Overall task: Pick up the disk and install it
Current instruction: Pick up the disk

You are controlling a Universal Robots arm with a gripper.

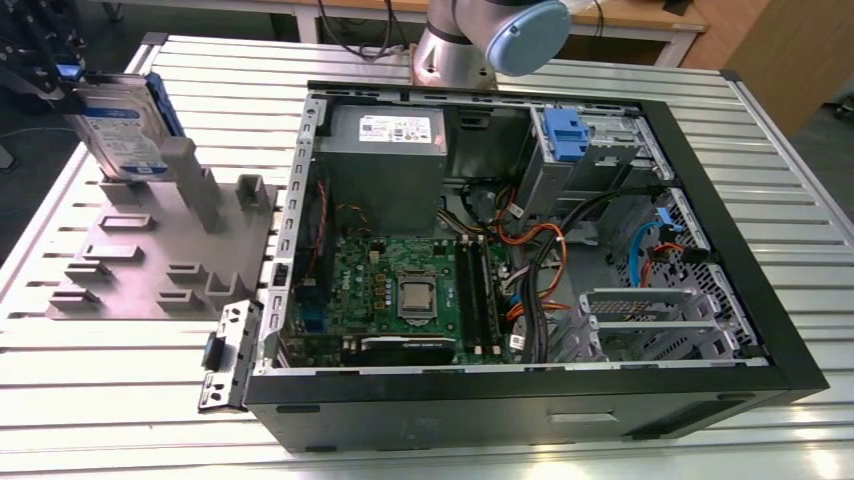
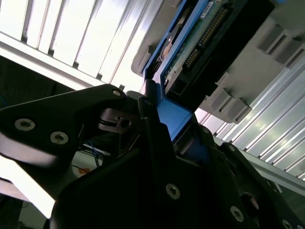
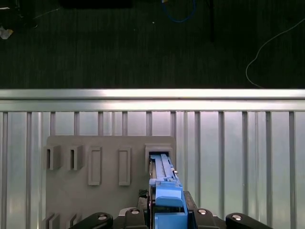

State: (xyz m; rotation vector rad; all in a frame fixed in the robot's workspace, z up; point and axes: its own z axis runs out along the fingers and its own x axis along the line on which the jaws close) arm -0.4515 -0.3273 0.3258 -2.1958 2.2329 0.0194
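Our claw (image 1: pixel 67 82) clenches the disk (image 1: pixel 127 135) by its blue bracket, as both wrist views show. We see the disk standing upright at the upper left of the exterior view, its lower end at a slot of the grey holder plate (image 1: pixel 147 265) on the slatted counter (image 1: pixel 80 380). The open computer case (image 1: pixel 747 250) lies at the frame's centre, just beside the plate.

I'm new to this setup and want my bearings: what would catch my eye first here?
The open computer case dominates the middle of the exterior view, its green board laid bare. At that view's left, the disk stands upright in a grey holder. In the first wrist view, the pincer is shut on its blue bracket.
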